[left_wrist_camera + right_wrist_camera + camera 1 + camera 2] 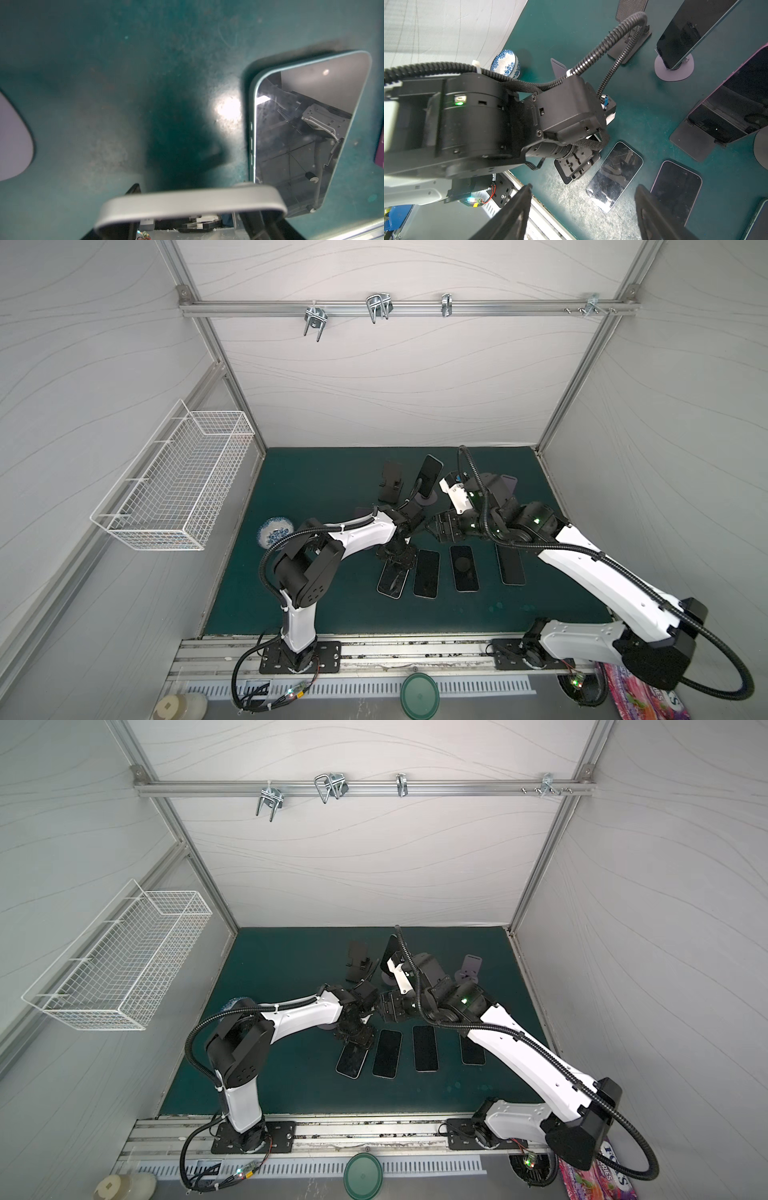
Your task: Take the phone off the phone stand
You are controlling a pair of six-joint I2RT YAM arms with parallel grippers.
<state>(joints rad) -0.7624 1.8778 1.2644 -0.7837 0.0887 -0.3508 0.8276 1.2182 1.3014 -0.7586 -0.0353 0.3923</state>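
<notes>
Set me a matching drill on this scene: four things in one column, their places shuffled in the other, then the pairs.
Things: 1 propped phone; 2 bowl; 3 wire basket; 4 green lid.
Places: a hanging on the left wall; b off the mat, at the near edge; c leaning on the round-based stand; d on the mat, near its left edge.
Pairs: 1-c, 2-d, 3-a, 4-b.

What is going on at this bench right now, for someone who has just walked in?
The left gripper is shut on a white-edged black phone low on the dark green mat, apparently laying it flat. The right gripper hangs open and empty close beside the left arm. At the back, a dark-screened phone leans on a round-based grey stand, not yet removed.
</notes>
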